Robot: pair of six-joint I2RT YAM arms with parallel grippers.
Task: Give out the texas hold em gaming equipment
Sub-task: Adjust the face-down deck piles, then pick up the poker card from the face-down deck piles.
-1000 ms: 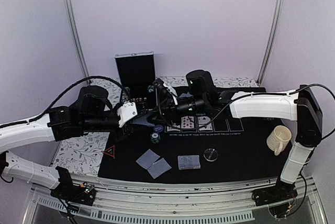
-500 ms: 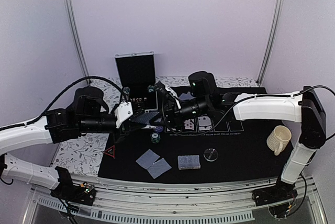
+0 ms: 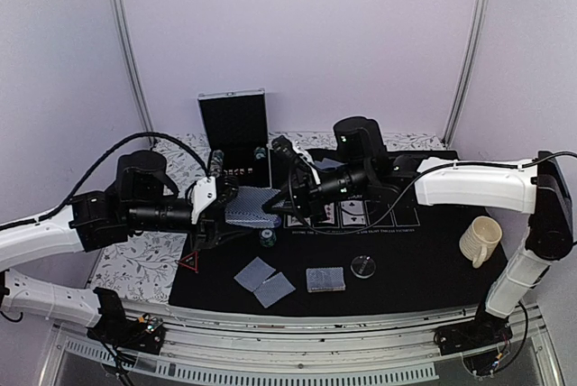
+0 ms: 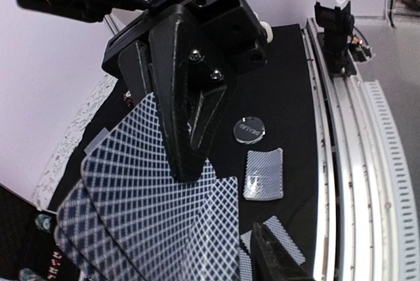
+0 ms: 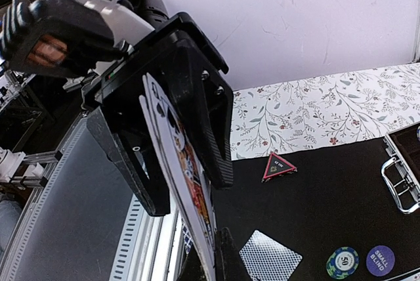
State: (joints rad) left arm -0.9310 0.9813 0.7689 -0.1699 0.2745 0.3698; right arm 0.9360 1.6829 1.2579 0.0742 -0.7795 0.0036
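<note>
Now — left fingers (image 5: pixel 197 110) clamped on card fan (image 4: pixel 131 215) | right fingers (image 4: pixel 187 117) clamped on same fan — midair.

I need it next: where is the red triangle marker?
Top view: the red triangle marker lies on the black mat's left edge, beside the floral cloth.

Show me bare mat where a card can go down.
Widest free patch: black mat between the clear disc and the mug. A narrower one lies between the red triangle marker and the face-down cards. Crowded around the card fan and green chip.
</note>
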